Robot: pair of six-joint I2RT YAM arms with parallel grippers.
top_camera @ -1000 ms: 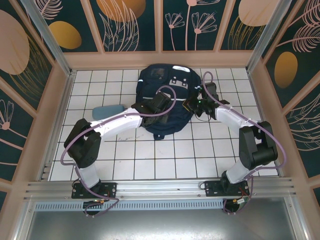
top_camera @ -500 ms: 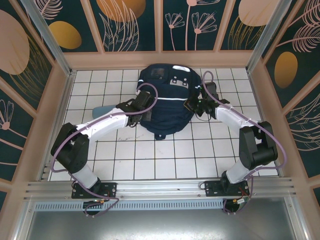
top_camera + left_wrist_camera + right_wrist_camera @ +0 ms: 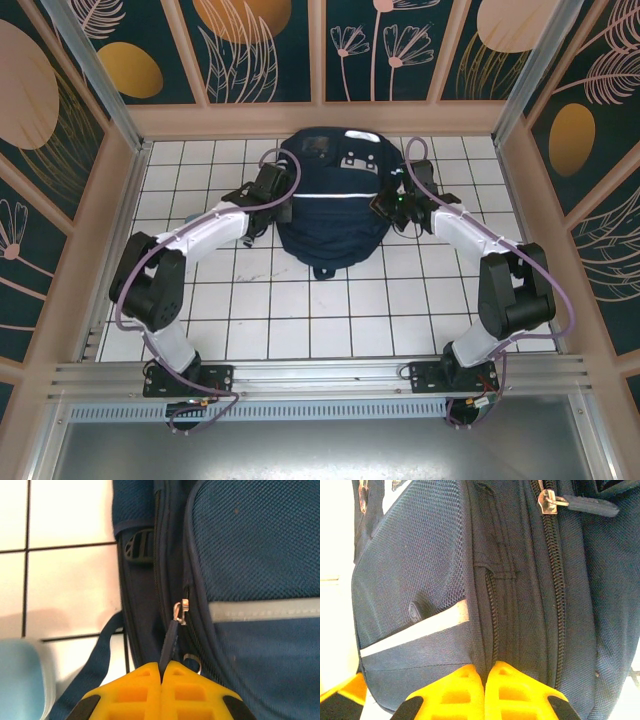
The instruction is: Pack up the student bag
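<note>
Navy student bag [image 3: 330, 225] — one, two hands [image 3: 162, 672] [image 3: 484, 676]

The top camera hangs high behind the arms and looks down on the whole white tiled counter [image 3: 300, 310]. The big navy-blue cloth backpack [image 3: 330, 215] lies in the upper middle. The left wrist camera looks very closely at the backpack's left side, with the yellow left gripper [image 3: 162, 667] at the bottom edge. The right wrist camera is just as close to the other side, above the yellow right gripper [image 3: 484, 672]. All three views share the backpack's thin white stripe [image 3: 335, 197].
</note>
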